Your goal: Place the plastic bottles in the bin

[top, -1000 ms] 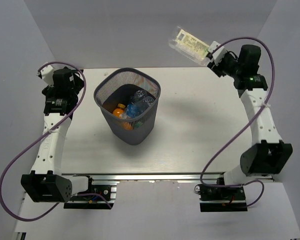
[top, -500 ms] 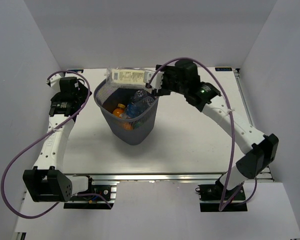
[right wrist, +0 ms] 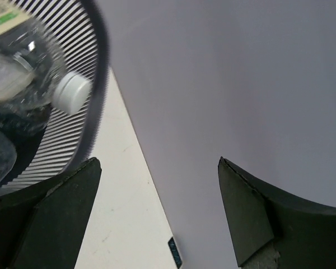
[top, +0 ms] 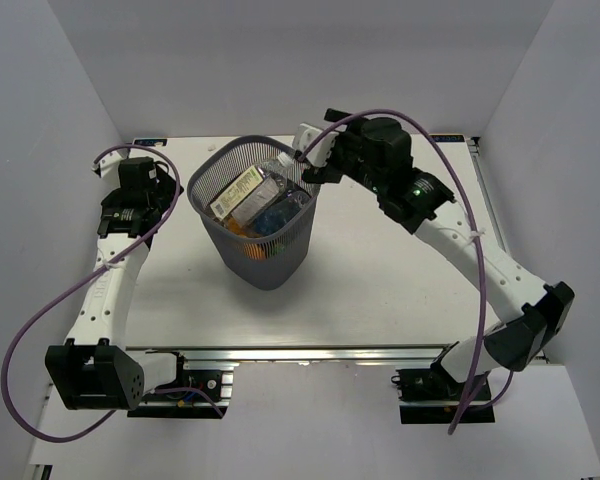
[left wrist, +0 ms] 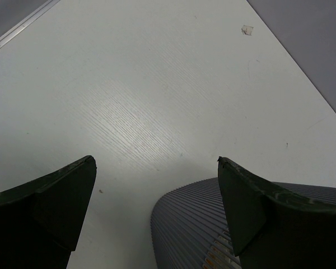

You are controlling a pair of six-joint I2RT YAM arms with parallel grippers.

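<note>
White-labelled bottle [top: 238,192] in mesh bin [top: 265,265]. Right gripper [right wrist: 157,168] at rim's 2 o'clock, wide, empty; left gripper [left wrist: 157,162] likewise. Drop step judged done; next: lift clear of rim.

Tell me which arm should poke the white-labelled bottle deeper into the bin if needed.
Right, probably: the right hand is open at the bin rim, near the white-labelled bottle. The left hand is outside the bin wall.

The plastic bottles [top: 244,191], perhaps 4, lie heaped inside the upright grey mesh bin [top: 270,262].
</note>
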